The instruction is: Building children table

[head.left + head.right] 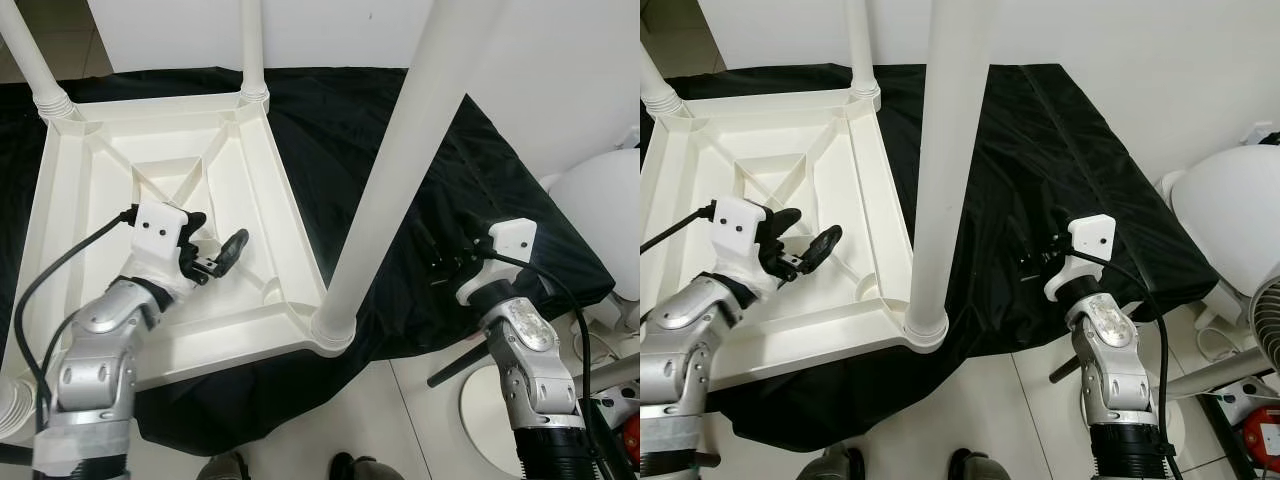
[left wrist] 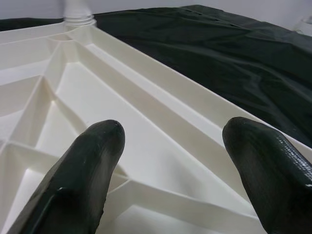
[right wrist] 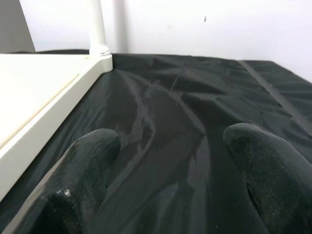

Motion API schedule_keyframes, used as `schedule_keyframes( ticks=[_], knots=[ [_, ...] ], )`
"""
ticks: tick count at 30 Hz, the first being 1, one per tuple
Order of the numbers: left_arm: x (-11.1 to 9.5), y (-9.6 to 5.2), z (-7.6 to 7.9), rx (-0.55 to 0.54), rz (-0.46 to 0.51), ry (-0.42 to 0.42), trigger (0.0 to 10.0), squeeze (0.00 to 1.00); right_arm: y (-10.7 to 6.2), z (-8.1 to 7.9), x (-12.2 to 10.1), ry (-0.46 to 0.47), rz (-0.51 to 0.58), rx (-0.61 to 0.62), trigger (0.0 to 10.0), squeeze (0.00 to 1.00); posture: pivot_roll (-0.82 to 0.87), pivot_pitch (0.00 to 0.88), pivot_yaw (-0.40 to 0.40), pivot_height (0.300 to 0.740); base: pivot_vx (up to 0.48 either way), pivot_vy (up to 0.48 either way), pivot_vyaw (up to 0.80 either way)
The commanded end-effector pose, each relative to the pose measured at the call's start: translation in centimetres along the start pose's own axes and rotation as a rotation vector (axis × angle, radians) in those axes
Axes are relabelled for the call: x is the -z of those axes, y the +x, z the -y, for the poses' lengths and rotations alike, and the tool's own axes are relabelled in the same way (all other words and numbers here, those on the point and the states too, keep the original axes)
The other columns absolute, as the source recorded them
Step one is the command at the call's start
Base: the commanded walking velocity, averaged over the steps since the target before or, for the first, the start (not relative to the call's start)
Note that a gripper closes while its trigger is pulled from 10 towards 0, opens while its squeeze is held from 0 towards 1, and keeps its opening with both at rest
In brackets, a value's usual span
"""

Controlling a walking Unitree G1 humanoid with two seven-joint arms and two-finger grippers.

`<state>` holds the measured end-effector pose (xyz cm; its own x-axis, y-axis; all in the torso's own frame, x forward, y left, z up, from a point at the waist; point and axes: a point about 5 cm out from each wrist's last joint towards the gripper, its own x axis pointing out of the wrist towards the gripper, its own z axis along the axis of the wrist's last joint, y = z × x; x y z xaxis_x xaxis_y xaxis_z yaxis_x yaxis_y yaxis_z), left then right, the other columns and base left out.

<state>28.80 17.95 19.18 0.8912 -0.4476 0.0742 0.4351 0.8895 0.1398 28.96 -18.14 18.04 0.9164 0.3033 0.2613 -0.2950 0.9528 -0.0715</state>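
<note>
Here the children's table [image 1: 150, 190] lies upside down on a black sheet [image 1: 500, 190], its white plastic underside facing up, ribbed with raised diagonal braces that meet around a sunken square in the middle. Three white legs rise from its corners: one at the near right corner [image 1: 400, 170], thick and close to the head camera, leaning up across the view; one at the far right corner [image 1: 252, 45]; one at the far left corner [image 1: 30, 55]. Each sits in a ringed socket.

The left gripper [image 1: 222, 254] hovers just over the ribbed underside, inside the rim, between the central square and the near right corner. Its fingers [image 2: 92, 161] are spread wide with nothing between them, and the wrist view looks along a long rib towards the far right leg socket.

The right gripper [image 1: 1032, 252] is out over the bare black sheet, well apart from the table, to the right of the near leg. Its fingers [image 3: 87, 165] also stand wide and empty; the table's edge and the far right leg show off to one side in that wrist view.

The near right leg stands between the two grippers. A white rounded object [image 1: 1230, 210] sits at the right beyond the sheet, and the tips of shoes [image 1: 355, 467] show on the tiled floor [image 1: 400, 420] at the near edge
</note>
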Motion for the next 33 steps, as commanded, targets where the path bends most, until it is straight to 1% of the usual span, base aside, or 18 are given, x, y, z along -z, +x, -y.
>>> schedule_keyframes(
  ticks=[1, 6, 13, 15, 20, 22, 26, 29, 33],
  knots=[
    [0.3, -0.2, -0.1, -0.049, -0.017, -0.004, 10.0, 0.00, -0.4, 0.0, 0.1, -0.008, -0.014, -0.007, 10.0, 0.00, 0.08, 0.177, -0.054, 0.740, 0.000, 0.000, 0.00],
    [0.5, 0.2, -0.4, -0.100, -0.032, -0.004, 10.0, 0.00, -0.5, 0.0, 0.3, -0.012, -0.020, -0.008, 10.0, 0.00, 0.07, 0.162, -0.046, 0.740, 0.000, 0.000, 0.00],
    [0.7, 0.5, -0.2, -0.107, -0.032, -0.005, 10.0, 0.00, -0.7, -0.2, 0.5, -0.019, -0.036, -0.024, 10.0, 0.00, 0.06, 0.147, -0.040, 0.740, 0.000, 0.000, 0.00],
    [0.8, 0.6, -0.2, -0.123, -0.034, 0.007, 10.0, 0.00, -0.8, -0.3, 0.7, -0.029, -0.046, -0.021, 10.0, 0.00, 0.06, 0.144, -0.040, 0.740, 0.000, 0.000, 0.00],
    [1.0, 0.7, 0.0, -0.151, -0.029, 0.005, 10.0, 0.00, -1.0, -0.2, 1.0, -0.046, -0.061, 0.000, 10.0, 0.00, 0.06, 0.133, -0.031, 0.740, 0.000, 0.000, 0.00],
    [1.2, 0.8, 0.2, -0.140, -0.032, -0.008, 10.0, 0.00, -1.1, -0.2, 1.2, -0.047, -0.065, 0.003, 10.0, 0.00, 0.06, 0.134, -0.031, 0.740, 0.000, 0.000, 0.00],
    [1.3, 0.8, 0.2, -0.137, -0.038, 0.007, 10.0, 0.00, -1.1, -0.4, 1.3, -0.040, -0.067, 0.008, 10.0, 0.00, 0.07, 0.133, -0.026, 0.740, 0.000, 0.000, 0.00],
    [1.1, 0.8, -0.2, -0.155, -0.020, 0.026, 10.0, 0.00, -1.1, -0.6, 1.4, -0.047, -0.060, 0.004, 10.0, 0.00, 0.07, 0.132, -0.024, 0.740, 0.000, 0.000, 0.00],
    [1.1, 0.8, -0.3, -0.152, -0.007, 0.049, 10.0, 0.00, -1.2, -0.9, 1.5, -0.043, -0.058, -0.009, 10.0, 0.00, 0.08, 0.121, -0.028, 0.740, 0.000, 0.000, 0.00]
  ],
)
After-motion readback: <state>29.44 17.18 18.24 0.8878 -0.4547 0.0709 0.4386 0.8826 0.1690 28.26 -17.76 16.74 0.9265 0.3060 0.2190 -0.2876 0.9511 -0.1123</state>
